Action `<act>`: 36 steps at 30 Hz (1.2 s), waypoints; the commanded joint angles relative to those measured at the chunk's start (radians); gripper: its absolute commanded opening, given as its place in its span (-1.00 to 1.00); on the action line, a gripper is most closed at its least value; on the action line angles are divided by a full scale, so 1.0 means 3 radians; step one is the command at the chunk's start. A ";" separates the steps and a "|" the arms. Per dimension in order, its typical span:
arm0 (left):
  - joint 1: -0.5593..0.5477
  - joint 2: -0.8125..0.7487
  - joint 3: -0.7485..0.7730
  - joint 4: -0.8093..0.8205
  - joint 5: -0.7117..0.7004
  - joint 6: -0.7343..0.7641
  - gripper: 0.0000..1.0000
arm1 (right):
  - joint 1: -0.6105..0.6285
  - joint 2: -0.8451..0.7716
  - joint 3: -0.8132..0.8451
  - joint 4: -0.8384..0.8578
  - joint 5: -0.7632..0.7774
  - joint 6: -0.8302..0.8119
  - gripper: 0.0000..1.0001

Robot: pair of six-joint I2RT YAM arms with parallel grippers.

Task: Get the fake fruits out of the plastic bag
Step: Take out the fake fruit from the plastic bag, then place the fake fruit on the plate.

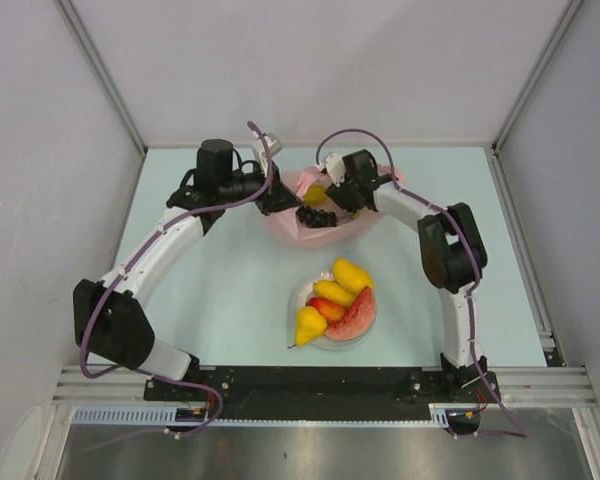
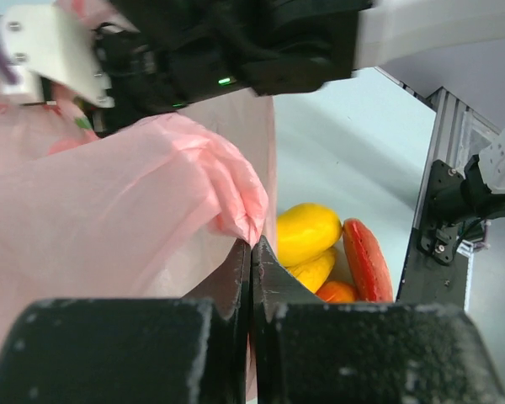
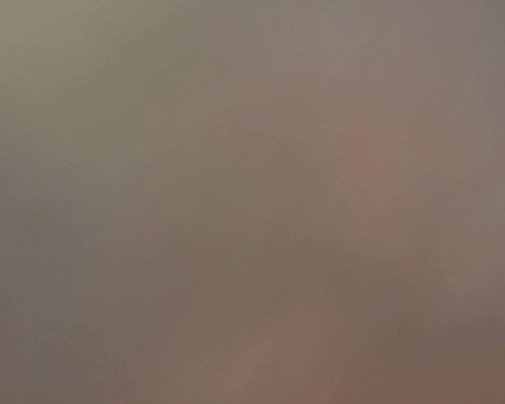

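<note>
**A:** What is taking up the most room?

**B:** The pale blue table is filling the floor of the cell. The plastic bag is lying crumpled at the table's far middle, between the ends of the two arms.

**A:** What are the grippers doing?

**B:** The left gripper is pinching a fold of the bag's pink film, with its jaws pressing together on it. The right gripper is reaching into the bag's mouth from the right. I cannot tell whether its jaws are apart or together, since its wrist view is showing only a pinkish-grey blur.

**A:** And the fruits?

**B:** Most are sitting on the white plate, nearer the arm bases and well apart from the bag. The watermelon slice is lying along the plate's right edge. Two mango pieces are resting at the far side, and the yellow pear is lying at the near left. A small red-orange fruit is sitting between them. The grape bunch is lying in the bag's open mouth between the grippers, with a yellow fruit just behind it.
</note>
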 commanded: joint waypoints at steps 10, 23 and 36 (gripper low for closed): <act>-0.0033 0.0249 0.0267 0.0358 -0.0031 -0.0402 -1.00 | -0.0034 -0.2050 -0.1044 -0.0319 -0.1450 -0.0351 -0.39; -0.0063 0.0193 0.0262 0.0353 -0.0133 -0.0418 -1.00 | 0.0580 -0.2777 -0.1714 -0.1214 -0.2238 -0.1665 -0.38; -0.0063 0.0152 0.0257 0.0266 -0.0174 -0.0244 -1.00 | 0.0723 -0.2542 -0.1714 -0.1577 -0.2616 -0.2330 -0.25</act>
